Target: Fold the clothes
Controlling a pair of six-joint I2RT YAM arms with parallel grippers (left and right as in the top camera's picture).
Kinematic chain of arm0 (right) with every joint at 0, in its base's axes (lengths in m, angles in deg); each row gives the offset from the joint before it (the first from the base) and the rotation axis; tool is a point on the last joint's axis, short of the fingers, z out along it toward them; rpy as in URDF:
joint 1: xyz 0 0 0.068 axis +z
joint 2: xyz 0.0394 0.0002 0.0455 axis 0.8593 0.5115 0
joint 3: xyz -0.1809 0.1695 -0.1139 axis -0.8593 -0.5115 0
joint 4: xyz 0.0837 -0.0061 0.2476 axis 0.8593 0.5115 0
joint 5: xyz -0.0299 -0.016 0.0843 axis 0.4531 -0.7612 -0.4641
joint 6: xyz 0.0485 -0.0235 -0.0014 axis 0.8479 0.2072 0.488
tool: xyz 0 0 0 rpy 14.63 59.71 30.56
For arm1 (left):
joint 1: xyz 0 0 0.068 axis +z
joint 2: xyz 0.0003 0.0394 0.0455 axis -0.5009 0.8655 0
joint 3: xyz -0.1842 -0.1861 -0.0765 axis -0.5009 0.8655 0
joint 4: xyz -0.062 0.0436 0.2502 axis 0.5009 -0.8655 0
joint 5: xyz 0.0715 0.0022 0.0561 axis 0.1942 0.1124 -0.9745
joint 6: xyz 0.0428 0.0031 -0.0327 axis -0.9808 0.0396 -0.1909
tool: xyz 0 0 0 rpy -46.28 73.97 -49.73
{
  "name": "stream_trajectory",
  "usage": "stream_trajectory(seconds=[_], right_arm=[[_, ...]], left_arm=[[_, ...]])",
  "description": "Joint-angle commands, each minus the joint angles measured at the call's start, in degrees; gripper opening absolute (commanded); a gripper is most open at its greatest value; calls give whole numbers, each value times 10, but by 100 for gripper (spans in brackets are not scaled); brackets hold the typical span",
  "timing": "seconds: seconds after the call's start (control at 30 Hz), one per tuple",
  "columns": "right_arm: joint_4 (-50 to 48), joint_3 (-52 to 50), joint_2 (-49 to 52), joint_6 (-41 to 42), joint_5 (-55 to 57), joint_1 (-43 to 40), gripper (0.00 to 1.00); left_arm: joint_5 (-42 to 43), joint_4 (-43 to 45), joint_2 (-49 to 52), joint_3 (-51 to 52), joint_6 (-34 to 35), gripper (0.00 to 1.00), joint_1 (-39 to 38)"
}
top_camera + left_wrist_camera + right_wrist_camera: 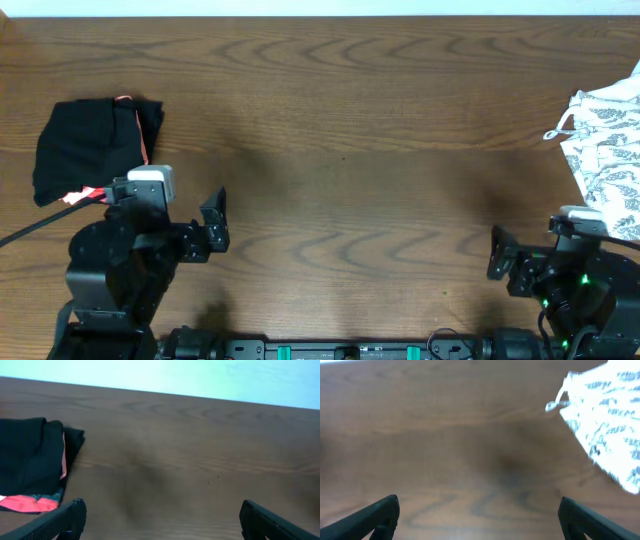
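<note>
– Overhead first: what lies where?
– A black garment (90, 145) with coral-pink trim sits folded on the surface (350, 120). A white leaf-patterned garment (610, 140) lies well apart from it, at the opposite edge.
– And the hands?
– Left hand (217, 222) is near the black garment, right hand (497, 255) is far from it. Both are spread wide, holding nothing.

— What can't you make out on the table (340, 110)?
— At its right end the white patterned garment (608, 150) runs off the frame, and your right wrist view blurs its print. At its left end the left arm (120, 250) covers the near corner of the black garment (85, 145).
</note>
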Motion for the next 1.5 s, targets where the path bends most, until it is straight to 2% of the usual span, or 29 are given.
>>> stream_trajectory(seconds=[0.0, 0.17, 0.47, 0.63, 0.87, 1.0, 1.13, 1.47], right_arm=[[23, -3, -2, -8, -2, -1, 99], [63, -3, -2, -8, -2, -1, 99], [62, -4, -8, -8, -2, 0, 99], [62, -4, -56, -8, -1, 0, 99], [42, -38, -176, -8, 2, 9, 99], [-26, -112, -258, -8, -1, 9, 99], [-113, -176, -252, -8, -14, 16, 99], [-506, -381, -255, -28, -17, 22, 99]], left_arm=[[-5, -1, -2, -3, 5, 98, -2], [-5, -2, -2, -3, 5, 98, -2], [-5, -3, -2, -3, 5, 98, -2], [-5, -3, -2, -3, 5, 98, -2], [-5, -3, -2, -3, 5, 98, -2], [-5, -3, -2, -3, 5, 98, -2], [-5, -3, -2, -3, 5, 98, -2], [-5, -3, -2, -3, 5, 98, -2]])
